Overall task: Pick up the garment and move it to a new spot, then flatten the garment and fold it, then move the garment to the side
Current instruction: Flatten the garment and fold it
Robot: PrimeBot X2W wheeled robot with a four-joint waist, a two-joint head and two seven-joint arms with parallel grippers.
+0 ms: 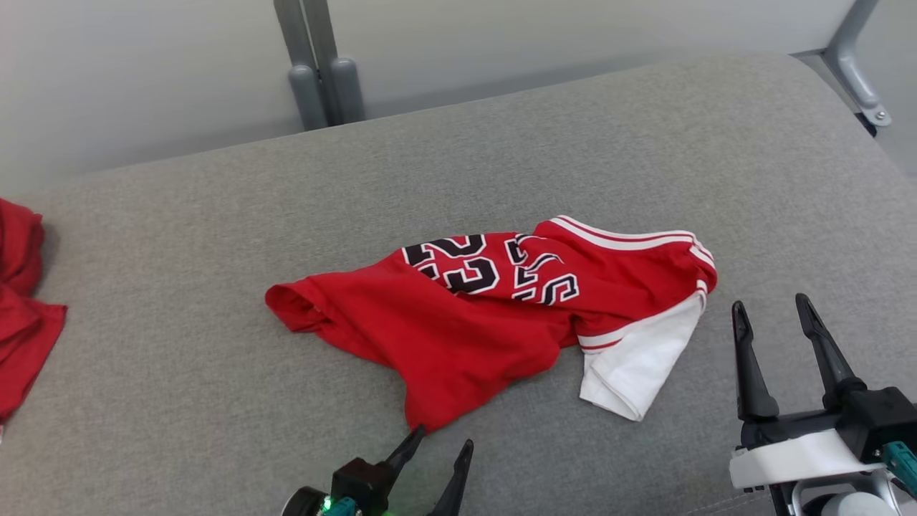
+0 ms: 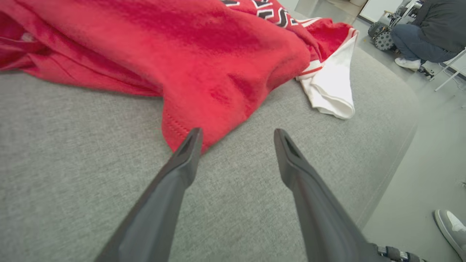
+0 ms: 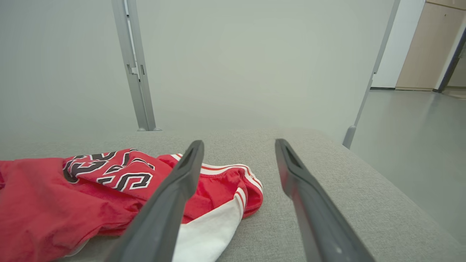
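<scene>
The garment is a red shirt with black-and-white lettering, white-striped trim and a white sleeve, lying crumpled in the middle of the grey padded surface. My left gripper stands open at the bottom centre, one fingertip at the shirt's near hem. In the left wrist view the garment lies just beyond the open left gripper, whose left finger touches the hem. My right gripper stands open to the right of the white sleeve, apart from it. In the right wrist view the garment lies left of the open right gripper.
Another red cloth lies at the surface's left edge. Grey metal posts stand behind the surface, with a bracket at the far right. A seated person and a shoe show on the floor beyond the surface's right edge.
</scene>
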